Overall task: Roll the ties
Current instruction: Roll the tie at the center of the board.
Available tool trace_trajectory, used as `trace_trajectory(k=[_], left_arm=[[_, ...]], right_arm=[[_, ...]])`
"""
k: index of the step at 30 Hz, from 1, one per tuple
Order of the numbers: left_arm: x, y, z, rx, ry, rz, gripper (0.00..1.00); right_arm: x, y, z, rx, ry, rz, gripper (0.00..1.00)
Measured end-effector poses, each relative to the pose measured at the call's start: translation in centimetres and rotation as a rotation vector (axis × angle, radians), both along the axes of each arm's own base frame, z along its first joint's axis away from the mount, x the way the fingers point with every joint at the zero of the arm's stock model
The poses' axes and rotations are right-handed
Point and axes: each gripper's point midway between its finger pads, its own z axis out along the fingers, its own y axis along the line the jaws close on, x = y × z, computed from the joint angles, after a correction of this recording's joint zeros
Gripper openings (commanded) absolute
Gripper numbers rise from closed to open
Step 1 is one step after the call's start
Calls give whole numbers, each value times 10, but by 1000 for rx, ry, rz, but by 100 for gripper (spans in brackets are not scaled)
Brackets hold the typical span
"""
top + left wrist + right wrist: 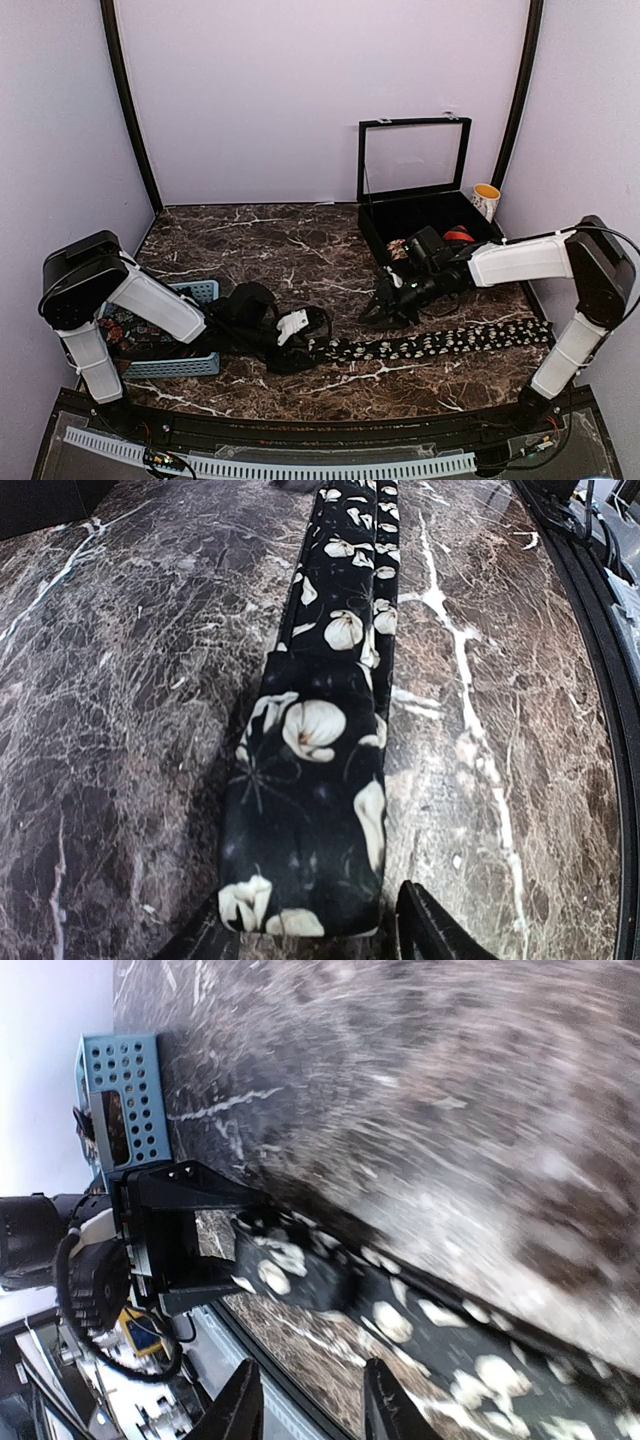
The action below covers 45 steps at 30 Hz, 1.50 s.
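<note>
One black tie (440,342) with white flower prints lies flat across the front of the table. Its left end is folded over into a thick flap (305,820). My left gripper (306,347) is open at that end, and in the left wrist view the gripper (312,900) has a finger on either side of the flap's near edge. My right gripper (381,307) hovers open behind the tie's middle with nothing between its fingers (247,1400). The right wrist view is blurred and shows the tie (400,1315) running to the left gripper. Coiled ties, one red (458,236) and one tan-patterned (400,248), sit in the case.
A black case (372,235) with a raised glass lid stands at the back right, a cup (486,200) beside it. A blue slotted basket (185,365) sits at the left under my left arm. The table's front edge lies just below the tie.
</note>
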Motion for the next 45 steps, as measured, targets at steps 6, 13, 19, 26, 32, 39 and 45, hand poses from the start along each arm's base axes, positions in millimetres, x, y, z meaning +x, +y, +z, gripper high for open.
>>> trace_trajectory(k=[6, 13, 19, 26, 32, 39, 45], left_arm=[[0, 2, 0, -7, -9, 3, 59], [6, -7, 5, -19, -32, -7, 63], [15, -24, 7, -40, -58, -39, 57], [8, -26, 4, -33, -88, -98, 33], [6, -23, -1, -19, -109, -118, 37], [6, -21, -2, -13, -109, -115, 51], [2, -10, -4, -17, -117, -84, 52]], right_arm=[[7, 58, -8, 15, 3, 99, 28], [5, 69, -9, 19, 2, 117, 27], [0, 65, -15, 8, 21, 114, 25], [-6, 67, -14, 17, 35, 129, 21], [-27, 79, -18, 23, 48, 191, 16], [-38, 79, -33, -18, 64, 216, 11], [-38, 72, -59, -84, 78, 216, 7]])
